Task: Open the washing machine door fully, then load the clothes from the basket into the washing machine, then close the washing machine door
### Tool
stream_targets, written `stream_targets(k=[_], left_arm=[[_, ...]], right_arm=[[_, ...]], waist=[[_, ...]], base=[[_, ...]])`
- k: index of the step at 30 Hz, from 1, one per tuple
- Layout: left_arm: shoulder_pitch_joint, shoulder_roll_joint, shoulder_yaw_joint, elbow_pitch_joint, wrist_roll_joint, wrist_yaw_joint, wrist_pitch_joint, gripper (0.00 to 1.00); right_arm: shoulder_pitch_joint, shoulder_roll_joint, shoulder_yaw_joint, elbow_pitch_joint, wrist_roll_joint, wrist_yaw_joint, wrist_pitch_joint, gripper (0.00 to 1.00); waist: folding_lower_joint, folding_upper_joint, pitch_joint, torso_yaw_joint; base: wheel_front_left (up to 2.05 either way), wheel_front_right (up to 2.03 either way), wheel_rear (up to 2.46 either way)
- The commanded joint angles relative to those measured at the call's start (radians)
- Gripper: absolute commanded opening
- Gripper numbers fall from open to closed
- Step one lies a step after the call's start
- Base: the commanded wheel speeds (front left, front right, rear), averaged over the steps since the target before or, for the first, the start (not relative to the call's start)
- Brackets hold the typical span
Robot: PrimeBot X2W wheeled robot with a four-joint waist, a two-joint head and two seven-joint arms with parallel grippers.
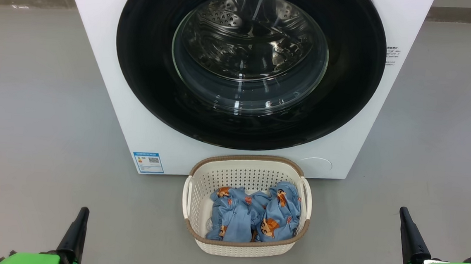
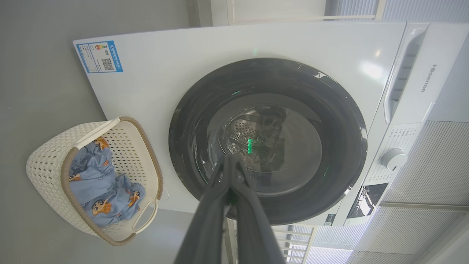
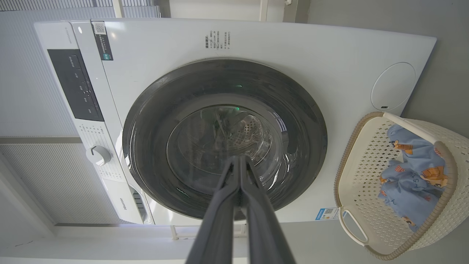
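The white washing machine (image 1: pixel 106 77) stands ahead, its round black door (image 1: pixel 149 59) shut flat against the front; the steel drum shows through the glass porthole (image 1: pixel 249 54). On the floor in front sits the cream basket (image 1: pixel 249 170) holding light-blue clothes (image 1: pixel 254 216) with orange figures. My left gripper (image 1: pixel 84 210) rests low at the lower left, shut and empty. At the lower right my right gripper (image 1: pixel 403 210) is shut and empty too. Both are well back from the basket. The wrist views show each pair of fingers (image 2: pixel 229 161) (image 3: pixel 238 159) pressed together, pointing at the door (image 2: pixel 337 121) (image 3: pixel 146 121).
Grey floor (image 1: pixel 33 113) lies open on both sides of the machine and basket. A blue label (image 1: pixel 148 162) is at the machine's lower left corner. The control panel and knob (image 2: pixel 393 158) sit at the machine's top. A pale wall runs behind.
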Motion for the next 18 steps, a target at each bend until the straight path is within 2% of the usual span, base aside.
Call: stream_targets(k=[1,18], left_arm=[[-0.042,0.011,0.035,-0.021,0.015,-0.003,0.006,0.00],[-0.042,0.011,0.036,-0.021,0.015,-0.003,0.006,0.00]], right_arm=[[-0.041,-0.005,0.024,-0.027,-0.005,-0.001,0.008,0.00],[-0.041,-0.005,0.024,-0.027,-0.005,-0.001,0.008,0.00]], waist=[[0.0000,0.0000,0.000,0.000],[0.0000,0.0000,0.000,0.000]], base=[[0.00,0.00,0.00],[0.00,0.00,0.00]])
